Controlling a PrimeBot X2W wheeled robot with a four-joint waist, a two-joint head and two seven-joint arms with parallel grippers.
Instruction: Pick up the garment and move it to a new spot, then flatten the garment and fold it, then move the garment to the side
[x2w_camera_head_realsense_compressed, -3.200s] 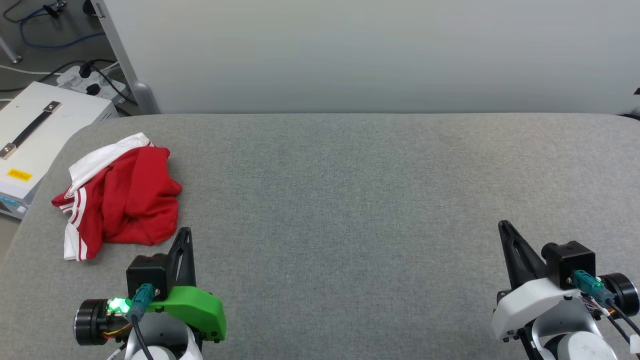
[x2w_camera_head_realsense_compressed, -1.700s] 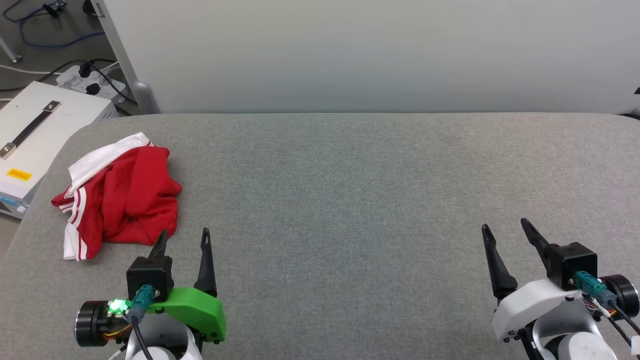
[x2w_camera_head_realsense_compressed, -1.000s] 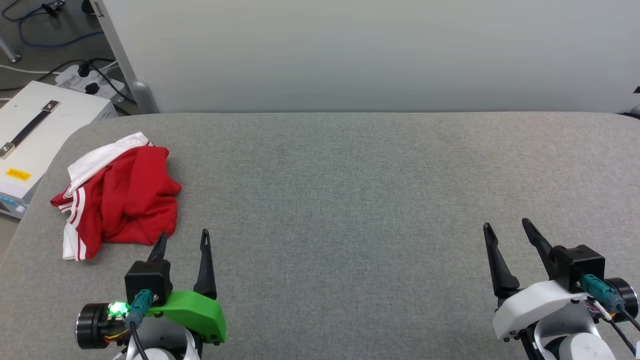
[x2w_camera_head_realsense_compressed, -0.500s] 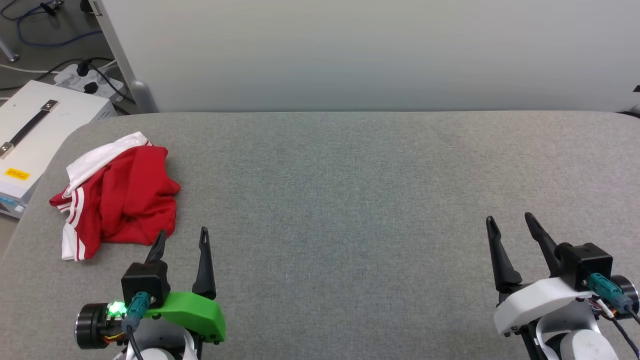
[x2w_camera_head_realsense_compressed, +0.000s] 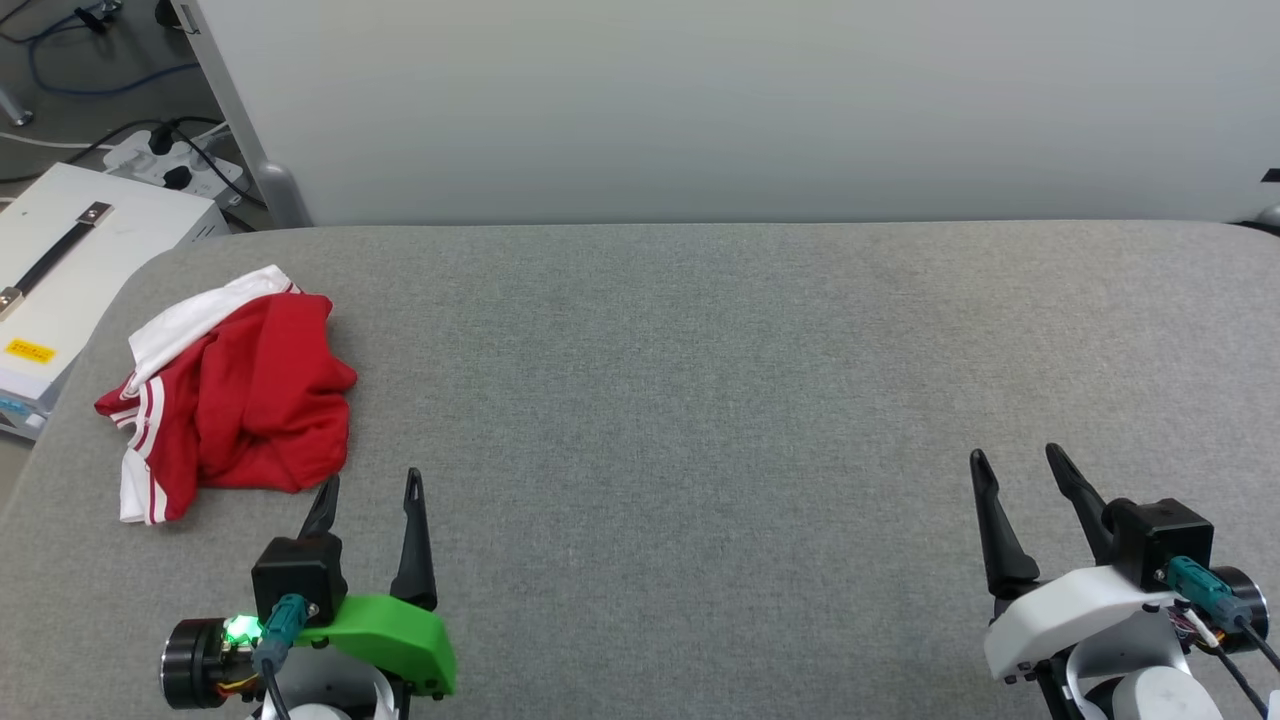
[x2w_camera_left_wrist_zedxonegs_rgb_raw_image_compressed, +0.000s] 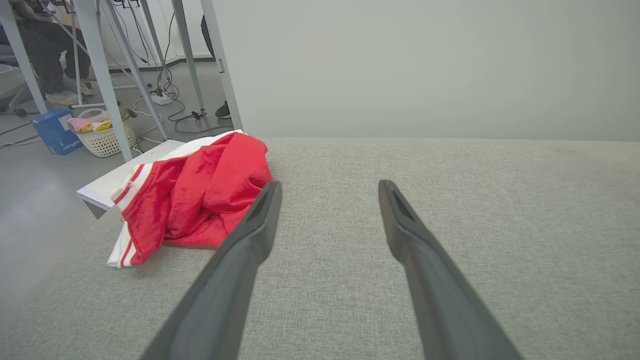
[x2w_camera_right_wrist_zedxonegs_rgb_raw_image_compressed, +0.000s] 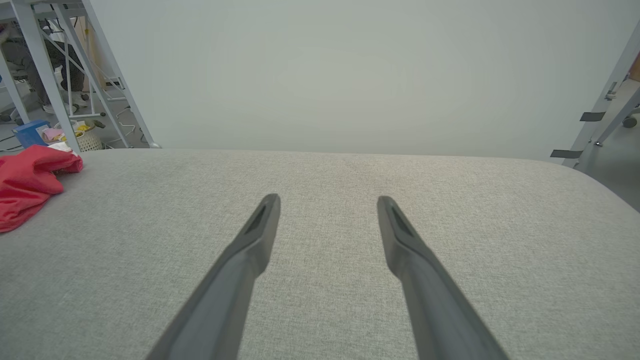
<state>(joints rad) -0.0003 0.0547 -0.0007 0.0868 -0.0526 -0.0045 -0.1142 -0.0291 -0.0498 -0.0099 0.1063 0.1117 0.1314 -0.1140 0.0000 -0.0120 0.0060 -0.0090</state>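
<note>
At the left of the head view the garment (x2w_camera_head_realsense_compressed: 235, 400) lies crumpled (white sleeve at the top) on the grey table (x2w_camera_head_realsense_compressed: 700, 380). Lower left, just beside it, the left gripper (x2w_camera_head_realsense_compressed: 371, 482) stands spread. Lower right, the right gripper (x2w_camera_head_realsense_compressed: 1016, 456) is spread too, well apart from the garment.

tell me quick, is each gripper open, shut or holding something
Left gripper, long dark fingers: open, holding nothing; the crumpled red-and-white T-shirt lies outside its jaws.
Right gripper: open, holding nothing.
</note>
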